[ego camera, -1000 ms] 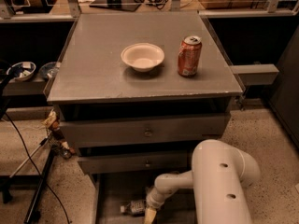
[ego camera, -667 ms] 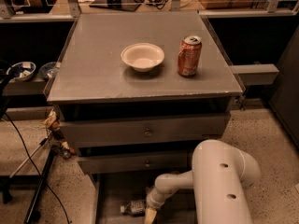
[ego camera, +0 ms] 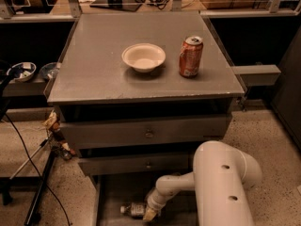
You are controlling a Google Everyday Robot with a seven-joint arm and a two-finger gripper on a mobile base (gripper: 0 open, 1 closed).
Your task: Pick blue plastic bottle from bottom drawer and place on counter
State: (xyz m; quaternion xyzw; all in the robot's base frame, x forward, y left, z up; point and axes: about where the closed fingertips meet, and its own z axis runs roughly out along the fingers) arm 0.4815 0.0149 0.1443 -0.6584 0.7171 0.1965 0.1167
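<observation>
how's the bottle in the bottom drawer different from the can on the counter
The bottle lies on its side; the can stands upright. The bottle is down in the bottom drawer, right by the gripper; the can sits on the counter beside a bowl. The bottle looks pale with a dark label; the can is orange. Both are small drink containers.

A round white bowl [ego camera: 143,56] is sitting on the flat gray counter [ego camera: 94,65], left of an orange soda can [ego camera: 190,56]. Below the counter, a small clear plastic bottle [ego camera: 133,209] is lying in the gray bottom drawer [ego camera: 113,194], with the gripper [ego camera: 150,214] just beside it.
</observation>
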